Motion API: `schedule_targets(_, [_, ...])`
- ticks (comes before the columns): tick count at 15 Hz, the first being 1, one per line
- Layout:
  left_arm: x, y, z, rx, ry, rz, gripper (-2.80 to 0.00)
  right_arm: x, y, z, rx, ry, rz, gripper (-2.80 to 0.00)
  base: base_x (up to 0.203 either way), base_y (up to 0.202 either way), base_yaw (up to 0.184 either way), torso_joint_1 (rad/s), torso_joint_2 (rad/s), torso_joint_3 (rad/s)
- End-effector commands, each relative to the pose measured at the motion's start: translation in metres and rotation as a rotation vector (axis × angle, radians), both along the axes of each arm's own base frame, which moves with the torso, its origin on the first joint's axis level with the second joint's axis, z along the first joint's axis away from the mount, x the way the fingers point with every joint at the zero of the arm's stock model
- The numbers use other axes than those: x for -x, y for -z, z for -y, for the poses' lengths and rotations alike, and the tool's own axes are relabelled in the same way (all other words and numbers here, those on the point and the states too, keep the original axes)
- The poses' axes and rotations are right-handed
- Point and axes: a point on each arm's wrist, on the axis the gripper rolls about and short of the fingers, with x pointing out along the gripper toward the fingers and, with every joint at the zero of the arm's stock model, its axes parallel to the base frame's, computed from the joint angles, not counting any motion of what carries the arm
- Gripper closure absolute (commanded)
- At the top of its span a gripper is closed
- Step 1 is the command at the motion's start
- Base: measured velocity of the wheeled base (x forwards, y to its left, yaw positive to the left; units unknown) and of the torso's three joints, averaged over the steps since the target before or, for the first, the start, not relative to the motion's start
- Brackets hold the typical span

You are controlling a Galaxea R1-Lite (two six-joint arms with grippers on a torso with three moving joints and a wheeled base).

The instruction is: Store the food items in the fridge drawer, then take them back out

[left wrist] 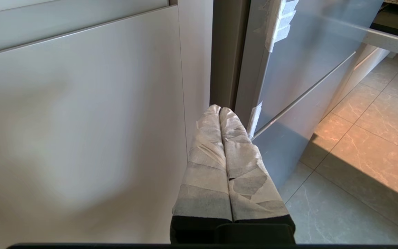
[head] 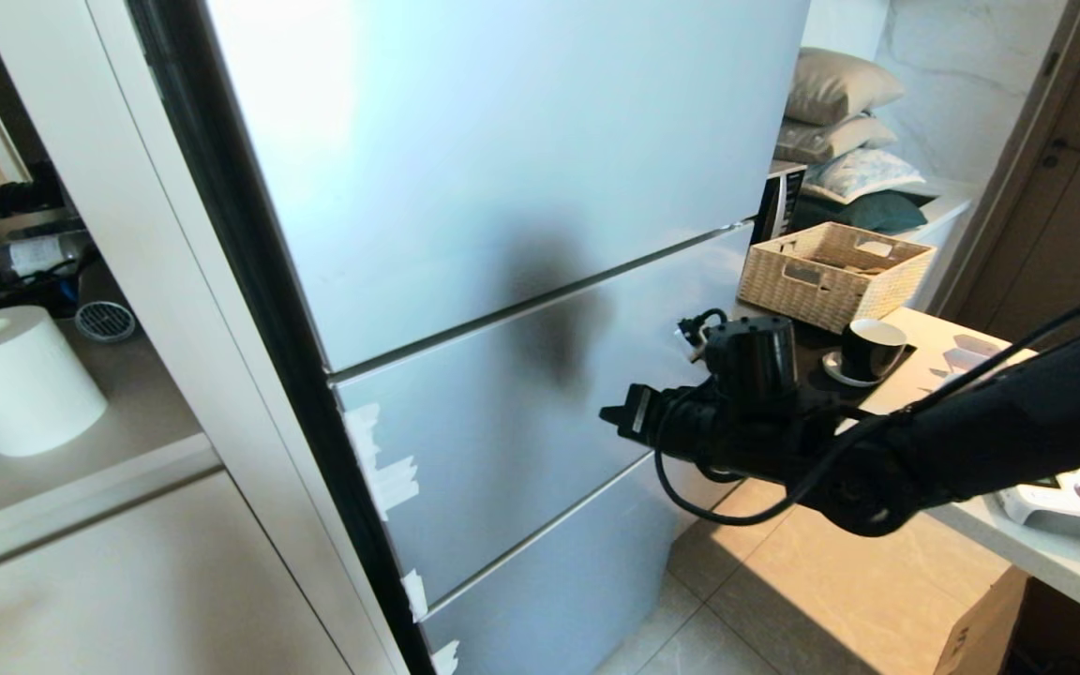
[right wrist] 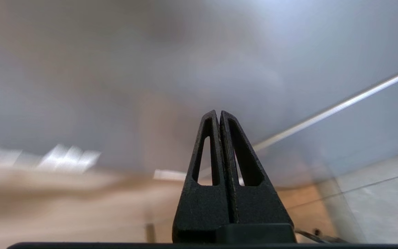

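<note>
Daylight washes a pale glare over the upper fridge door (head: 465, 141), while a soft dark shadow falls across the seam below it. Warm sun patches lie on the floor tiles (left wrist: 368, 145). The right wrist view is smeared with blur; only the right gripper (right wrist: 219, 114) is sharp.

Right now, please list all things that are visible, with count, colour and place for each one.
fridge: one, pale grey, centre, all fronts closed
tape strips: several, white, on fridge's left edge
paper roll: one, white, shelf at far left
wicker basket: one, beige, on counter right of fridge
cup: one, black, on saucer before basket
pillows: several, beige and patterned, stacked behind basket
right end effector: one, black, shut, before fridge's middle front
left end effector: one, tape-wrapped, shut, low beside fridge's left edge
</note>
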Motion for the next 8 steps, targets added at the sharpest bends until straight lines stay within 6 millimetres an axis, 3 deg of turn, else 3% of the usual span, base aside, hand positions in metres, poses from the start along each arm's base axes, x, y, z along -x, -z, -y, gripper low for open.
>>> schedule_targets(1, [0.000,0.000,0.000,0.000,-0.001,-0.001,0.00,0.043,-0.047,0.026,-0.028,-0.011,0.103,0.00,0.000,0.000,0.000,0.000,0.00,0.000])
schedule_targets(3, [0.000,0.000,0.000,0.000,0.000,0.001,0.00,0.103,-0.082,0.064,-0.003,-0.023,0.250,0.00,0.000,0.000,0.000,0.000,0.00,0.000])
schedule_targets(4, [0.000,0.000,0.000,0.000,0.001,0.001,0.00,0.134,-0.090,0.084,0.029,-0.017,0.326,0.00,0.000,0.000,0.000,0.000,0.00,0.000])
schedule_targets(6, [0.000,0.000,0.000,0.000,-0.001,0.001,0.00,0.192,-0.080,0.130,0.154,0.052,0.461,0.00,0.000,0.000,0.000,0.000,0.00,0.000])
schedule_targets(8, [0.000,0.000,0.000,0.000,-0.001,0.001,0.00,0.241,-0.053,0.171,0.300,0.188,0.547,0.00,0.000,0.000,0.000,0.000,0.00,0.000])
